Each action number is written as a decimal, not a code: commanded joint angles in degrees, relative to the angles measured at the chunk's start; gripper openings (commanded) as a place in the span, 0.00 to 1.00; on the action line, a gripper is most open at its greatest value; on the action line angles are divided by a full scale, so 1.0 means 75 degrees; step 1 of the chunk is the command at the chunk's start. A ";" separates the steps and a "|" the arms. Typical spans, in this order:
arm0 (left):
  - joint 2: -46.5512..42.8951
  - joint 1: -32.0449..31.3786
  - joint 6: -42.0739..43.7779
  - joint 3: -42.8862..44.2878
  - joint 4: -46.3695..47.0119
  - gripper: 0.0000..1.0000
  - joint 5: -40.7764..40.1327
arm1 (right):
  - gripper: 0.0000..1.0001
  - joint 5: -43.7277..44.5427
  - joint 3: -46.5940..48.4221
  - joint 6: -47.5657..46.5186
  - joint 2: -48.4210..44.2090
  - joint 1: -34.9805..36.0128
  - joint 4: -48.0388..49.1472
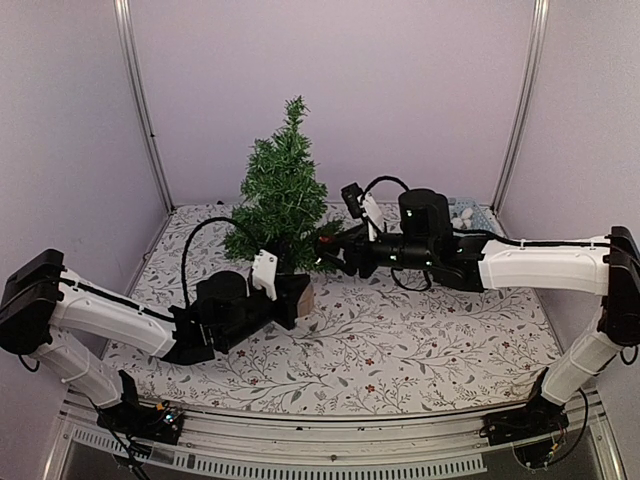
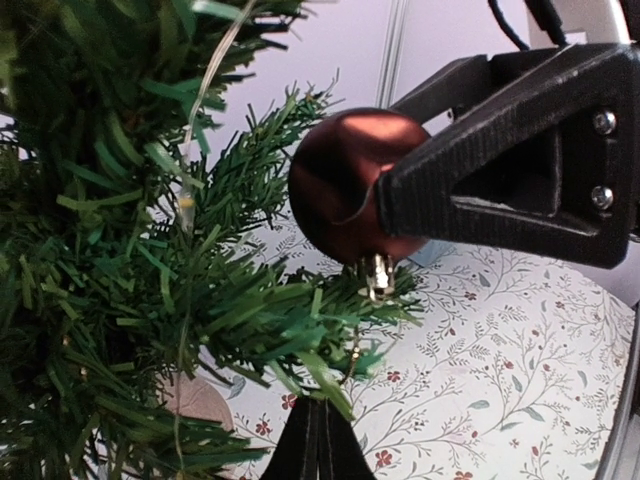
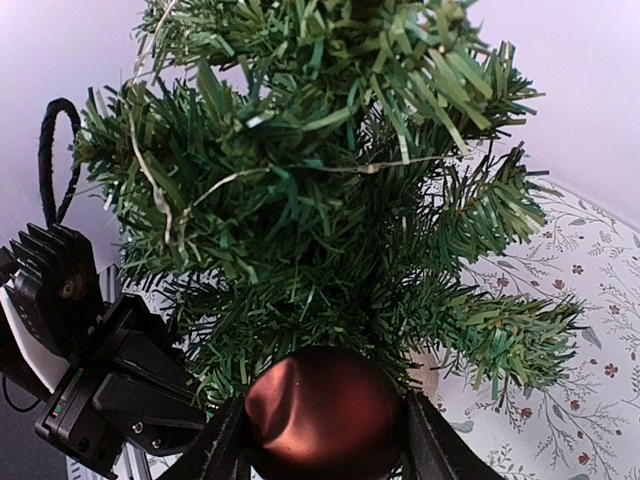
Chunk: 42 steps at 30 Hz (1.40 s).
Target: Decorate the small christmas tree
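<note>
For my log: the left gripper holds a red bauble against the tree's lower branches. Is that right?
Not quite. It is the right gripper that holds the red bauble against the tree's lower branches. The right wrist view shows the bauble between that gripper's own fingers.

A lab test cell: plain lilac walls (image 1: pixel 340 90), metal corner posts (image 1: pixel 141 100), two robot arms (image 1: pixel 545 266) bolted along a cloth-covered bench (image 1: pixel 420 350).
</note>
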 commanded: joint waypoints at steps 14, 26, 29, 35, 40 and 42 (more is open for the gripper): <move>-0.0251 -0.0432 0.0415 -0.0270 0.0361 0.00 -0.1064 | 0.35 -0.0488 0.0493 -0.0136 0.0183 0.0052 0.0219; -0.0316 -0.0527 0.0487 -0.0408 0.0473 0.00 -0.1541 | 0.35 -0.0551 0.0741 -0.0086 0.0458 0.0055 0.0254; -0.0340 -0.0538 0.0467 -0.0427 0.0467 0.00 -0.1772 | 0.35 -0.0517 0.0789 -0.0072 0.0546 0.0052 0.0254; -0.0353 -0.0544 0.0508 -0.0469 0.0519 0.00 -0.1898 | 0.36 -0.0409 0.0901 -0.0025 0.0656 0.0060 0.0265; -0.0257 -0.0594 0.0743 -0.0429 0.0696 0.00 -0.1645 | 0.36 -0.0469 0.0933 -0.0002 0.0672 0.0062 0.0359; -0.0209 -0.0619 0.0809 -0.0394 0.0729 0.00 -0.1606 | 0.36 -0.0462 0.0924 0.0001 0.0663 0.0066 0.0380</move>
